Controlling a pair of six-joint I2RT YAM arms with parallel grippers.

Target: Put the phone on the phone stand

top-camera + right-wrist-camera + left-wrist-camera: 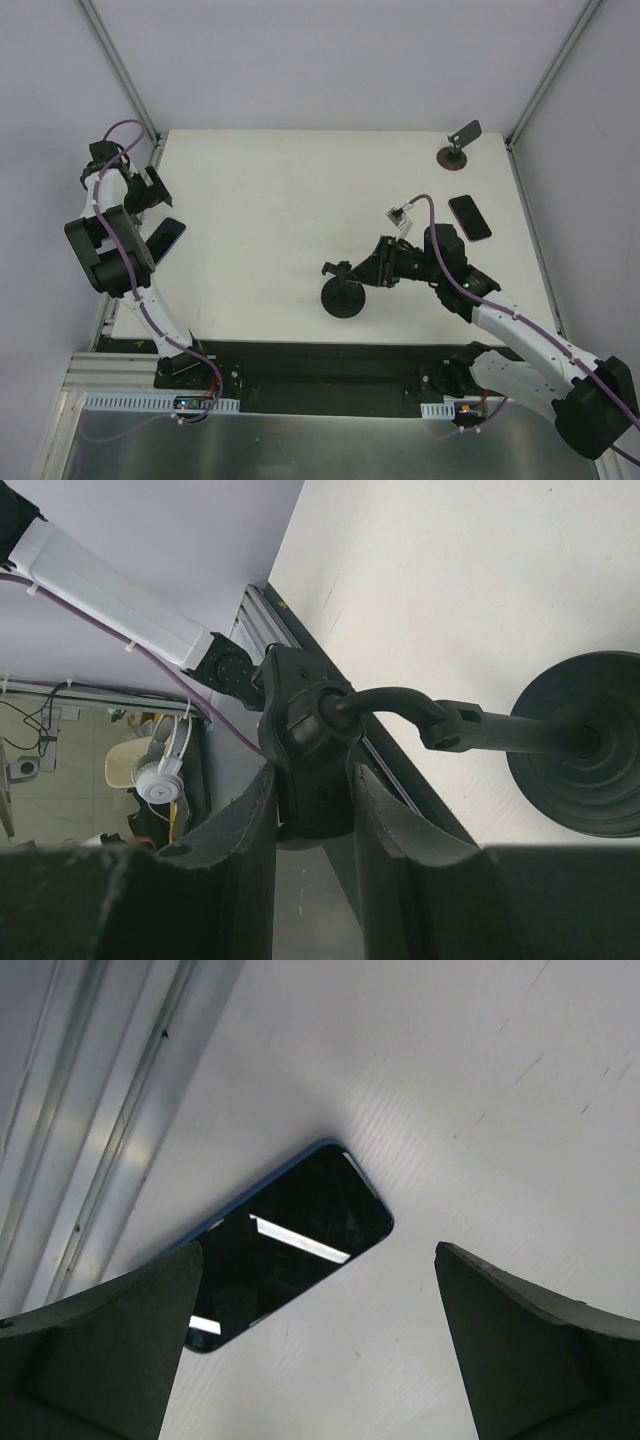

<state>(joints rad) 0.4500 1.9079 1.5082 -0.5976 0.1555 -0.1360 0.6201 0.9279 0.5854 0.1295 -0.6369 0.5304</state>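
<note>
A white table (pixel 270 200) is seen from above, with the phone (pixel 168 238) laid flat at its left edge, partly hidden by the left arm, and the left gripper (pixel 152 195) is held just beyond it. The phone stand (pixel 342 300) is set upright near the front middle, its small head met by the right gripper (pixel 352 270). A second phone (pixel 469 217) with a reddish rim is laid towards the right, and a brown-based stand (pixel 458 150) is placed at the far right corner.

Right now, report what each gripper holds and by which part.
Right gripper holds the phone stand by its clamp head. Left gripper is open above the phone, holding nothing.
</note>
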